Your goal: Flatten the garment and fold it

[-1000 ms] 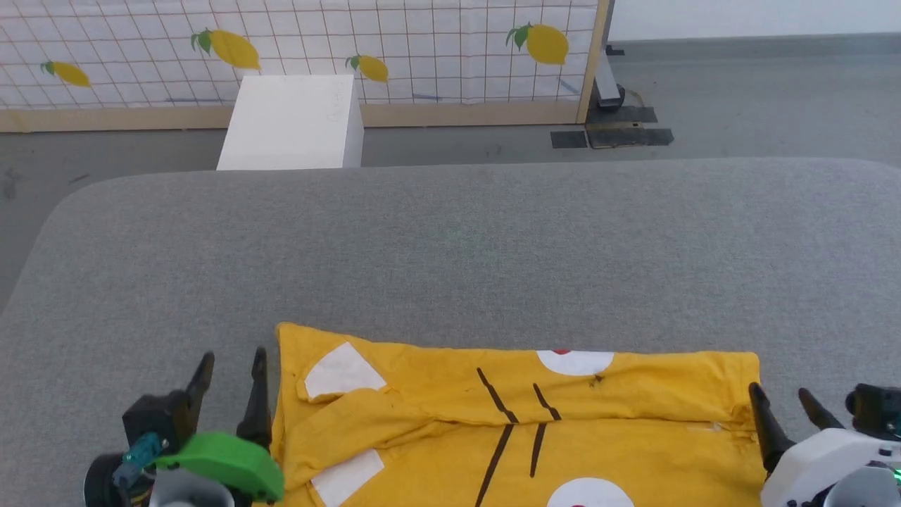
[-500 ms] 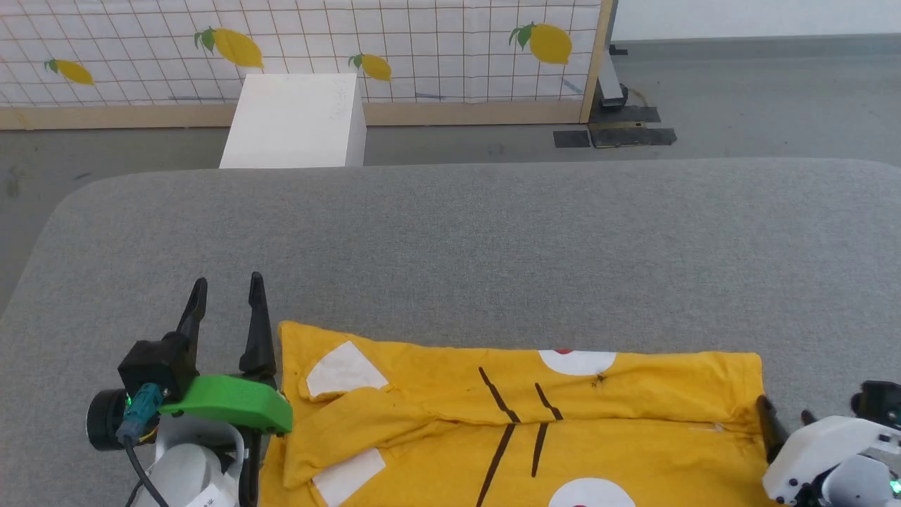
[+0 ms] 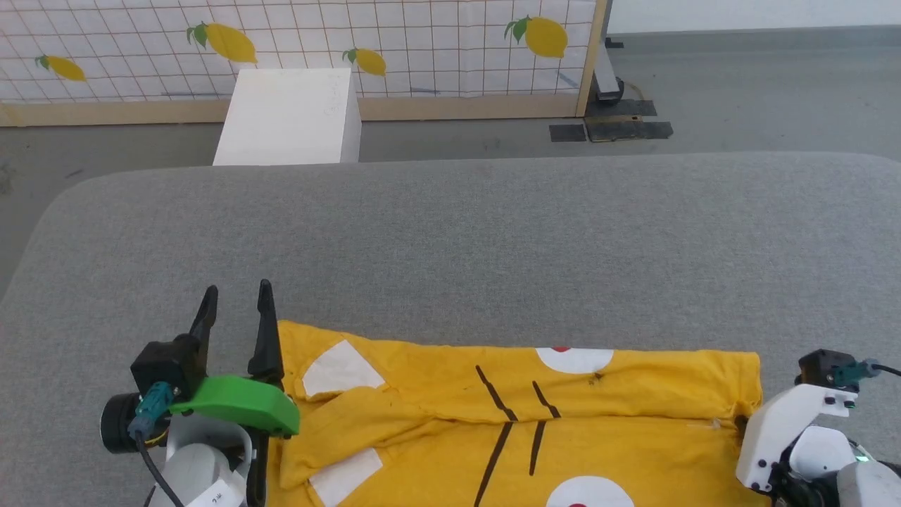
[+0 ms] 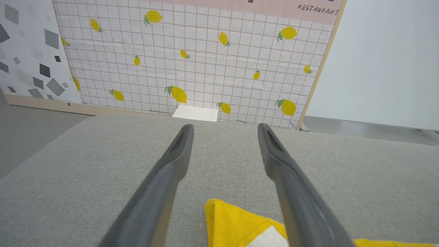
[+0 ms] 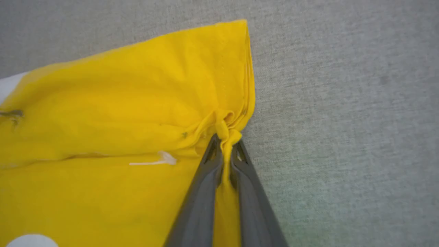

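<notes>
The soft, light garment lies rumpled at the table's near edge, right claw pinched on its bunched side hem, left claw wide beside the opposite corner.

The place looks like a robot test room, arranged as a stage set. Behind the grey cloth-covered surface stands a printed backdrop with a grid and lemons. It is held in a wooden frame and carries the word "RESTAURANT". Beside it is a second panel with grey shapes. The floor is bare and grey, and a plain white box stands on it.
</notes>
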You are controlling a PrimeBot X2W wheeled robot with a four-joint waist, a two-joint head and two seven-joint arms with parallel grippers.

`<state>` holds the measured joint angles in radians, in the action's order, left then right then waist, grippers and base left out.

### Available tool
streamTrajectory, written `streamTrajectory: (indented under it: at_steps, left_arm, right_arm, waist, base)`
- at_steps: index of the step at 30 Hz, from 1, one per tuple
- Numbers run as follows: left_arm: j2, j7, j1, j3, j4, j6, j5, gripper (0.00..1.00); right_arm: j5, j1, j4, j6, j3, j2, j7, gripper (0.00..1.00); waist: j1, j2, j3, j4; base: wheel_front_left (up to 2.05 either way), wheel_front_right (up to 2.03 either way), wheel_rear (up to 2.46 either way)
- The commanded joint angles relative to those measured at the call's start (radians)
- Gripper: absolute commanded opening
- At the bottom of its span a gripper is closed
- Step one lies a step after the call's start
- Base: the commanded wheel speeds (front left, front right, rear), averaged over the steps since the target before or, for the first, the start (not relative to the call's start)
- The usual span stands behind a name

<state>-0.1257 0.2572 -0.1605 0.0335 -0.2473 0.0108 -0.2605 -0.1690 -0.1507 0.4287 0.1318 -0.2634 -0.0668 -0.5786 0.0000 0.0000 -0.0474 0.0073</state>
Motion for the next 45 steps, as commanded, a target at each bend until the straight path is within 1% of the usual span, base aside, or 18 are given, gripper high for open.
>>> streamTrajectory:
  at_steps: [1,5,6,7,11,15,19,22,24,27,32,34,36,38,41,42,43,45]
  left_arm:
    - [0.006,0.004,-0.011,-0.007,-0.005,0.01,0.018,1.0]
    - [0.015,0.004,-0.016,-0.025,-0.003,0.024,0.029,1.0]
    - [0.018,0.004,-0.016,-0.029,-0.004,0.027,0.033,1.0]
    - [0.023,0.004,-0.014,-0.034,-0.006,0.032,0.039,1.0]
    - [0.033,0.004,-0.011,-0.045,-0.007,0.04,0.049,1.0]
    - [0.041,0.005,-0.009,-0.053,-0.01,0.049,0.057,1.0]
    - [0.046,0.005,-0.005,-0.061,-0.015,0.056,0.065,1.0]
    - [0.049,0.005,0.002,-0.065,-0.02,0.06,0.07,1.0]
    - [0.051,0.005,0.007,-0.065,-0.024,0.063,0.073,1.0]
    - [0.052,0.005,0.012,-0.067,-0.031,0.069,0.078,1.0]
    - [0.054,0.005,0.011,-0.068,-0.033,0.076,0.084,1.0]
    - [0.055,0.005,0.007,-0.066,-0.033,0.078,0.087,1.0]
    - [0.057,0.005,-0.002,-0.06,-0.035,0.08,0.09,1.0]
    - [0.058,0.005,-0.015,-0.057,-0.037,0.083,0.091,1.0]
    - [0.06,0.005,-0.035,-0.052,-0.039,0.087,0.091,1.0]
    - [0.061,0.005,-0.042,-0.05,-0.04,0.088,0.091,1.0]
    - [0.064,0.005,-0.06,-0.043,-0.041,0.091,0.091,1.0]
    - [0.065,0.005,-0.073,-0.038,-0.042,0.093,0.089,1.0]
  right_arm:
    - [0.007,0.022,0.003,-0.001,0.008,0.017,-0.019,0.0]
    - [0.078,0.032,-0.059,-0.001,-0.032,0.016,-0.009,0.0]
    - [0.099,0.034,-0.075,-0.001,-0.055,0.014,0.0,0.0]
    - [0.15,0.035,-0.103,-0.001,-0.109,0.0,0.034,0.0]
    - [0.254,0.029,-0.108,-0.001,-0.223,-0.027,0.097,0.0]
    - [0.333,0.017,-0.088,-0.001,-0.302,-0.055,0.153,0.0]
    - [0.353,0.009,-0.082,-0.001,-0.324,-0.061,0.174,0.0]
    - [0.338,0.016,-0.105,-0.001,-0.3,-0.052,0.158,0.0]
    - [0.305,0.032,-0.148,-0.001,-0.249,-0.042,0.117,0.0]
    - [0.224,0.079,-0.284,-0.001,-0.129,-0.031,0.009,0.0]
    - [0.08,0.166,-0.627,-0.001,0.092,-0.019,-0.21,0.0]
    - [0.046,0.177,-0.739,-0.001,0.186,-0.025,-0.265,0.0]
    - [0.035,0.172,-0.814,-0.001,0.28,-0.038,-0.289,0.0]
    - [0.033,0.151,-0.844,-0.001,0.375,-0.052,-0.296,0.0]
    - [0.034,0.095,-0.824,-0.001,0.499,-0.05,-0.274,0.0]
    - [0.037,0.069,-0.801,-0.001,0.547,-0.049,-0.261,0.0]
    - [0.029,0.001,-0.716,-0.001,0.646,-0.03,-0.221,0.0]
    - [0.027,-0.043,-0.643,-0.001,0.699,-0.019,-0.193,0.0]
  waist:
    - [0.0,0.0,-0.001,0.002]
    - [0.0,0.0,-0.005,0.006]
    - [0.0,0.0,-0.005,0.008]
    - [0.0,0.0,-0.006,0.01]
    - [0.0,0.0,-0.006,0.013]
    - [0.0,0.0,-0.005,0.017]
    - [0.0,0.0,0.0,0.021]
    - [0.0,0.0,0.004,0.026]
    - [0.0,0.0,0.009,0.031]
    - [0.0,0.0,0.012,0.037]
    - [0.0,0.0,0.009,0.049]
    - [0.0,0.0,0.004,0.055]
    - [0.0,0.0,-0.005,0.064]
    - [0.0,0.0,-0.017,0.071]
    - [0.0,0.0,-0.035,0.082]
    - [0.0,0.0,-0.041,0.087]
    - [0.0,0.0,-0.061,0.104]
    - [0.0,0.0,-0.075,0.119]
  base:
    - [0.0,0.0,0.0]
    - [0.0,0.0,0.0]
    - [0.0,0.0,0.0]
    - [0.0,0.0,0.0]
    - [0.0,0.0,0.0]
    - [0.0,0.0,0.0]
    - [0.0,0.0,0.0]
    - [0.0,0.0,0.0]
    - [0.0,0.0,0.0]
    - [0.0,0.0,0.0]
    - [0.0,0.0,0.0]
    - [0.0,0.0,0.0]
    - [0.0,0.0,0.0]
    - [0.0,0.0,0.0]
    - [0.0,0.0,0.0]
    - [0.0,0.0,0.0]
    - [0.0,0.0,0.0]
    - [0.0,0.0,0.0]
